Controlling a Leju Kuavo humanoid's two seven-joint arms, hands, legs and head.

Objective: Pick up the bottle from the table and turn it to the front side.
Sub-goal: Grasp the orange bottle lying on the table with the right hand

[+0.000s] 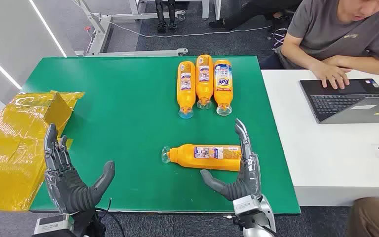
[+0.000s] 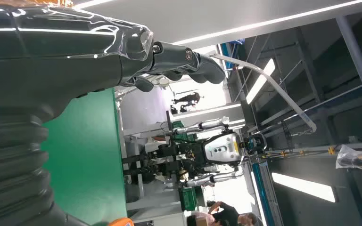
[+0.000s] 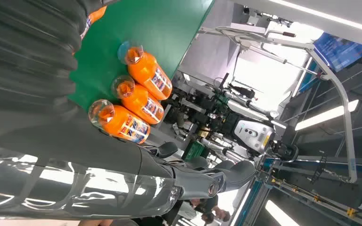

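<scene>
A: From the head view, how far along?

B: Barely started, I judge. The orange plastic bottle with the clear cap (image 1: 205,156) lies on its side on the green desk (image 1: 118,108), not lifted. The right robot hand (image 1: 238,170) is spread wide at its base end; the left robot hand (image 1: 69,175) is wide too, holding nothing.

A: And the right wrist view?

B: Three more orange bottles (image 3: 134,96) side by side, workshop frames beyond
</scene>
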